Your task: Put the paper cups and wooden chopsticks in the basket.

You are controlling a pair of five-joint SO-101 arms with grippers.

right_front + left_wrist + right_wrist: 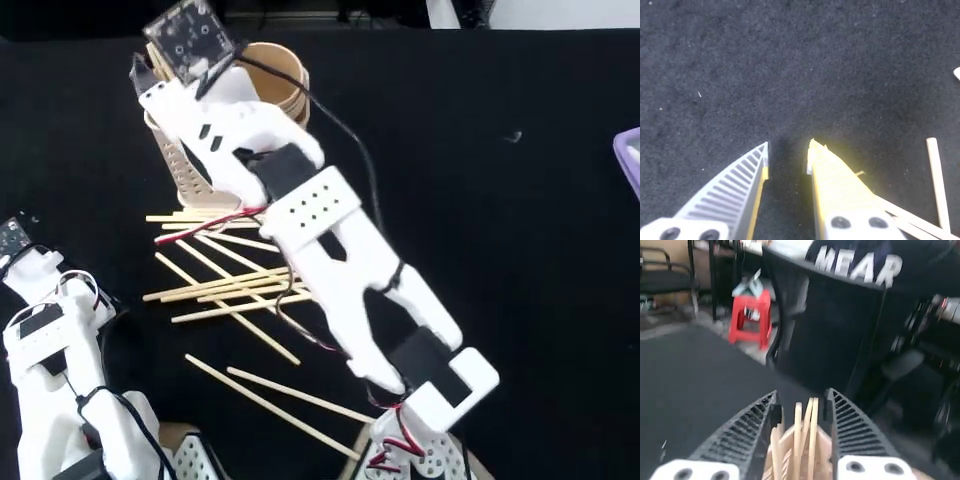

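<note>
Though blurred, chopsticks seemingly along gripper

You had one piece of print to go on: a row of large white capital letters on a dark surface in the room beyond the table, not far from a red stool. You could not tell whether that surface was cloth or panel. The marks on the small circuit board were too fine to read.
</note>
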